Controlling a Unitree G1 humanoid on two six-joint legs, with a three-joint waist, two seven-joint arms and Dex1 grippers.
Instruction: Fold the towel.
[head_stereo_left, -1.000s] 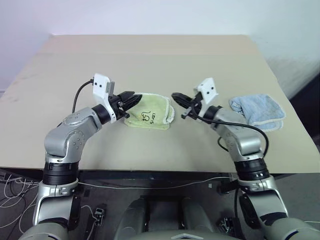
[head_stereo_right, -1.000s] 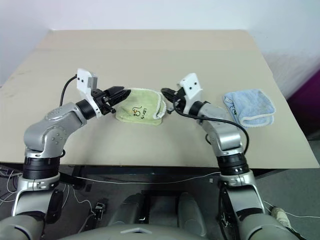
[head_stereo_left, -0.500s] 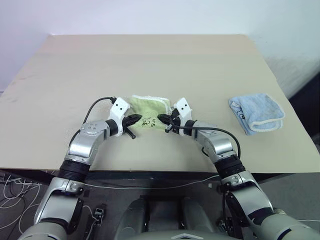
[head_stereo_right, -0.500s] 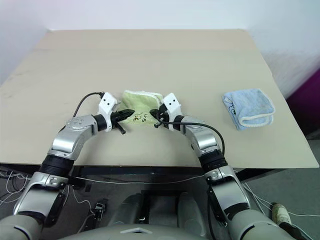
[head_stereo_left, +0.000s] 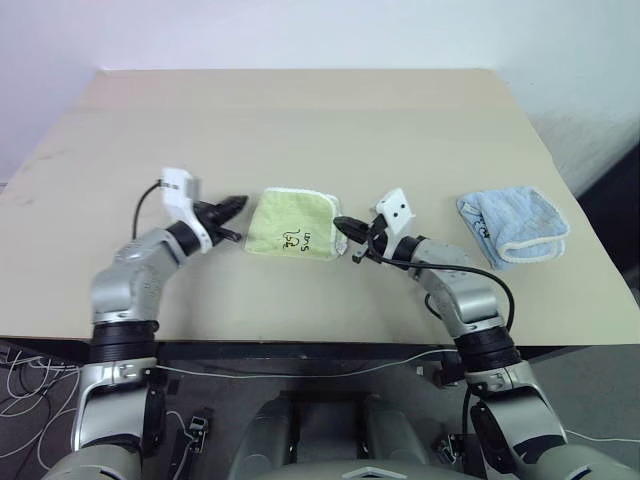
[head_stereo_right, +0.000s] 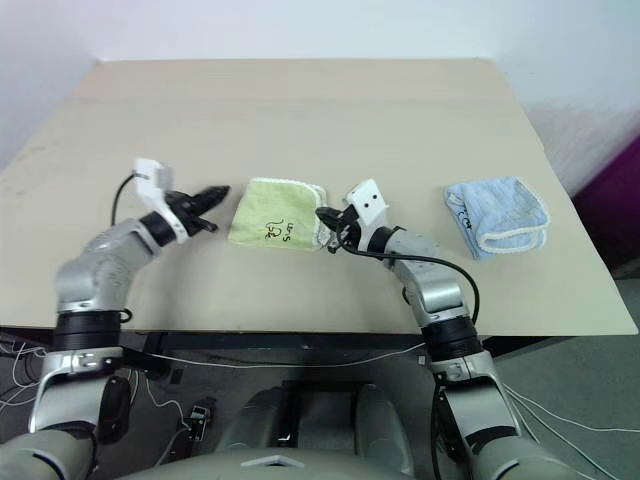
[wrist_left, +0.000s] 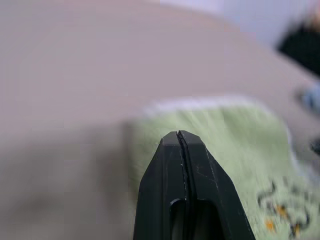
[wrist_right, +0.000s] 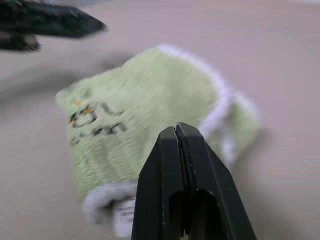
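Towel (head_stereo_left: 290, 224) lies folded into a small square near the worktop's (head_stereo_left: 300, 120) front edge, about mid-width, logo up, white edging along its far and right sides. L pincer (head_stereo_left: 232, 205) sits just off the towel's left edge, jaws pressed together, holding nothing. R pincer (head_stereo_left: 345, 226) sits at the right edge, also clamped empty; can't tell if the tip touches the cloth. Blue towel (head_stereo_left: 515, 222) is well apart, toward the right edge. Fold looks done or nearly so. To finish well: back both pincers out low and straight, w/o snagging the edging, so layers don't spring open; tap down any lifted corner first.
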